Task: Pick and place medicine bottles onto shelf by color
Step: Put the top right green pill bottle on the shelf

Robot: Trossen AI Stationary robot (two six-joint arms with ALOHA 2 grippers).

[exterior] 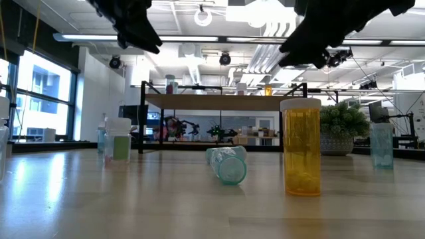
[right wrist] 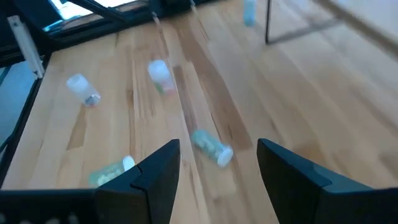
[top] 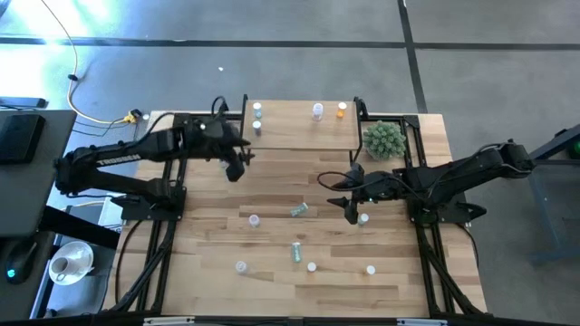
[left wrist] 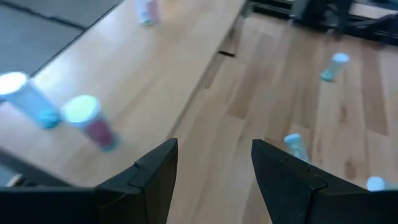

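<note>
High view: shelf (top: 299, 136) at upper centre holds four medicine bottles – two standing separately near its left end (top: 257, 116), a white/clear one (top: 317, 111) and an orange one (top: 341, 110) toward the right. So approx. a third done. Left on the tabletop (top: 208, 244): seven bottles in the lower half – one white (top: 255, 220), a green one lying down (top: 299, 210), another green (top: 295, 252), plus small white caps at (top: 240, 266), (top: 312, 267), (top: 371, 270) and one (top: 363, 218) just beside the right tool (top: 351, 210). Left tool (top: 234, 168) hangs just below the shelf's front edge, w/ nothing in it. Spiky plant (top: 384, 139) at the shelf's right end.

Low view: orange bottle (exterior: 301, 147) upright centre-right, a teal-green one (exterior: 228, 164) on its side mid-frame, green one (exterior: 120, 139) at left, blue-ish one (exterior: 381, 145) at far right. Both tools dark at the top, details unclear.

Left wrist view: fingers (left wrist: 153, 171) spread, empty – shelf board w/ two bottles (left wrist: 87, 118) at left of frame.

Right wrist view: fingers (right wrist: 152, 174) spread, empty – lying green bottle (right wrist: 211, 147) between them and farther off, others upper left.
</note>
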